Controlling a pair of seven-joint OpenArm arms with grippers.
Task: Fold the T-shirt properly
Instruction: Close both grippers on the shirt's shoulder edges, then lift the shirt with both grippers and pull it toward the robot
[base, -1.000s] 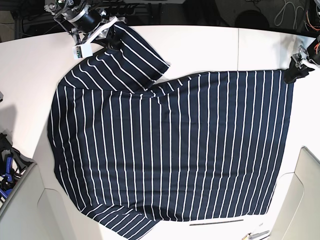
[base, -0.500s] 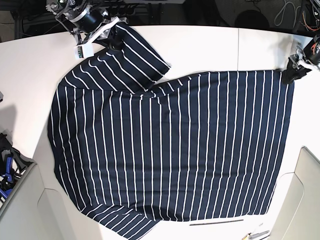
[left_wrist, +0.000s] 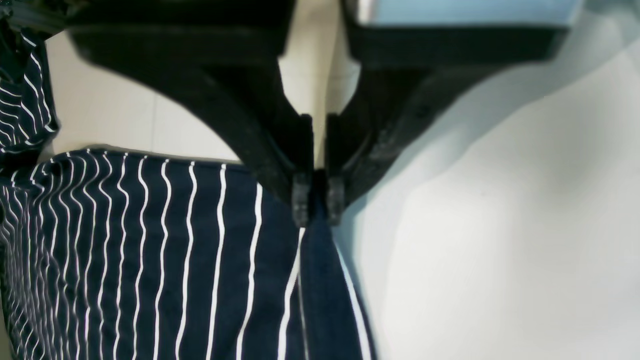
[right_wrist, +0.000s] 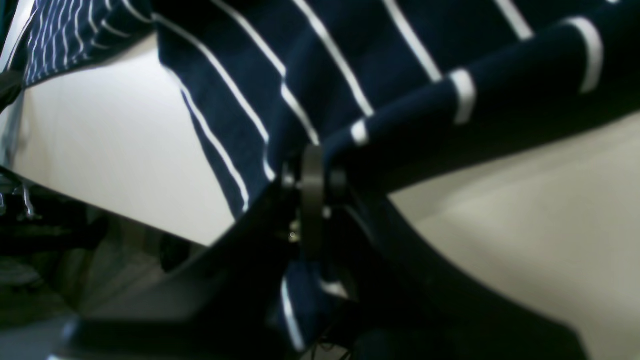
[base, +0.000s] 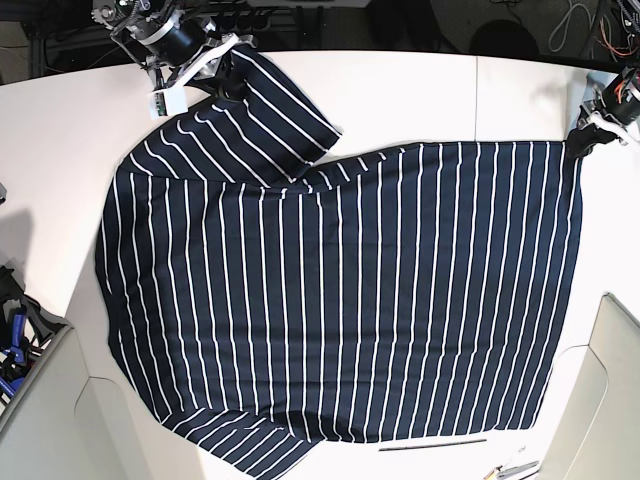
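The dark navy T-shirt with thin white stripes lies spread flat over the white table. Its far left sleeve is folded over. My left gripper is at the shirt's far right corner, and in the left wrist view its jaws are shut on that corner of the cloth. My right gripper is at the far left, shut on the sleeve's edge. In the right wrist view the striped fabric drapes over its closed fingertips.
A thin dark rod lies near the front edge beside the shirt's hem. Grey bins stand at the front left and front right. Blue-handled tools sit at the left edge.
My left gripper has closed on the shirt's far right corner. The right arm has barely moved.
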